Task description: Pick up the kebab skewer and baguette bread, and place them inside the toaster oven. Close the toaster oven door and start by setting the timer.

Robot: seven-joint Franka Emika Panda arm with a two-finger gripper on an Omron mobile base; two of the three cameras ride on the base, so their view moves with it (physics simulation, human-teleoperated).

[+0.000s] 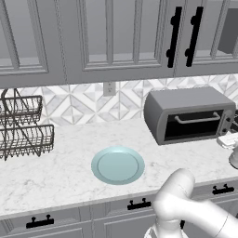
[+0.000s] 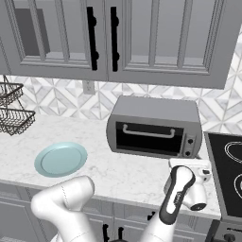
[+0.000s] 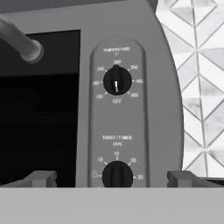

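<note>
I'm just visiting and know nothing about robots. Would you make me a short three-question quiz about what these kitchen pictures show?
1. True or false: the toaster oven door is shut.
2. What lies on the blue plate? A) a loaf B) a skewer C) nothing
3. In the hand view, which dial sits between the fingertips of the gripper: the temperature knob or the timer knob?

Key: 1 true, its handle bar lies flat against the front of the toaster oven. 2 C, the plate is bare. 3 the timer knob, at the bottom of the control panel under the words TOAST/TIMER; the fingertips stand wide apart on either side of it.
</note>
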